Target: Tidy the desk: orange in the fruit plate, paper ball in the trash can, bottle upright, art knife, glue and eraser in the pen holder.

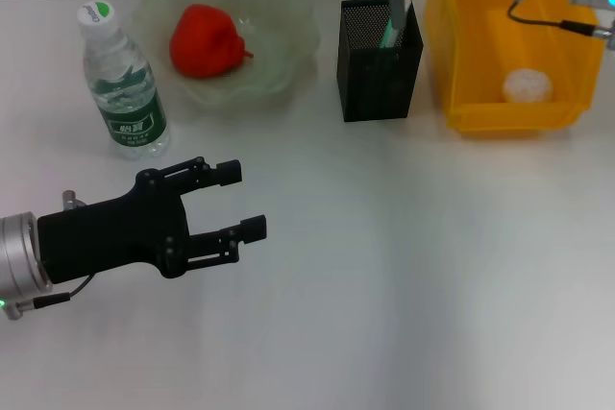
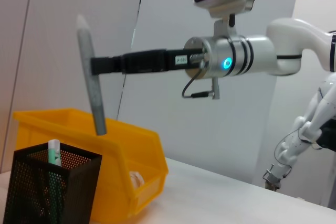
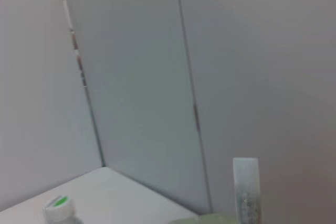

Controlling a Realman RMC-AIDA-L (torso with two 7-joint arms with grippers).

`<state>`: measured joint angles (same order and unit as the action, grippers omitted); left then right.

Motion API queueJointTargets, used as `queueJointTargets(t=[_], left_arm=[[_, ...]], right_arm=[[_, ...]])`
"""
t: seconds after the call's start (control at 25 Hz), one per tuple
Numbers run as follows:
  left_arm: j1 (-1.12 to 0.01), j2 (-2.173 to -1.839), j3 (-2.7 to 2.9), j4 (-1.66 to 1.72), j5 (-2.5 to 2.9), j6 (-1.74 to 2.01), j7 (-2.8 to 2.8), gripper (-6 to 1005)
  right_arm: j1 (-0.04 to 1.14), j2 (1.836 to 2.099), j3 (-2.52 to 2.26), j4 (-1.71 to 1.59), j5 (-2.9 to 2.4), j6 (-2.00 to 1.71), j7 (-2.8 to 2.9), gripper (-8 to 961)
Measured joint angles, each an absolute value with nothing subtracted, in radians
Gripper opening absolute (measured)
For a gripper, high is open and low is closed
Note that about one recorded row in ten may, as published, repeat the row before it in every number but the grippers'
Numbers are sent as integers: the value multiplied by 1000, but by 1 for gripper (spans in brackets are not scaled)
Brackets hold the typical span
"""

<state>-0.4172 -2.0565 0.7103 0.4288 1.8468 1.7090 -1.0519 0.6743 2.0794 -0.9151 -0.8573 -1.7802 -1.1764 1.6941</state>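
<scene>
The right gripper (image 2: pixel 97 65) hung above the pen holder (image 1: pixel 379 60), its fingers closed on a grey stick-like tool (image 2: pixel 90 77), probably the art knife or the glue, though which one could not be told. The tool was held nearly upright with its lower end just over the mesh rim, a pose that suited dropping it straight down into the narrow cup rather than laying it across the opening. A green-and-white item (image 1: pixel 388 34) already stood inside the holder, leaning against one wall, so the incoming tool would need the free part of the opening. The left gripper (image 1: pixel 233 204) rested low over the bare worktop (image 1: pixel 432 266) in front of the bottle (image 1: pixel 121 84), fingers spread wide and holding nothing, apparently parked out of the way. The bottle stood upright on its base near the fruit plate (image 1: pixel 288 7), and the orange (image 1: pixel 206 40) sat in the middle of that plate, where the curved wall would keep it from rolling. The paper ball (image 1: pixel 527 86) lay on the floor of the trash can (image 1: pixel 471 112), which stood just beside the pen holder. The eraser could not be made out in any view; it may have been inside the mesh cup, hidden by its walls. By this reading the tidying looked close to finished.
</scene>
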Motion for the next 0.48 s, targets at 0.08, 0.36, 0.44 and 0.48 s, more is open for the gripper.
queueJointTargets(t=[0.08, 0.36, 0.44, 0.48], left_arm=[[-416, -2056, 705, 428, 1847, 1709, -1051, 786], [-405, -2056, 705, 428, 1847, 1710, -1051, 786], [-402, -2055, 705, 428, 1847, 1710, -1051, 786], [-402, -2055, 705, 428, 1847, 1710, -1051, 786]], right_arm=[[688, 2080, -918, -806, -1754, -1137, 1646, 127], [741, 2083, -925, -645, -1665, -998, 1479, 129], [747, 2083, -925, -627, -1660, -983, 1471, 129], [753, 2083, -925, -613, -1658, -970, 1465, 129]])
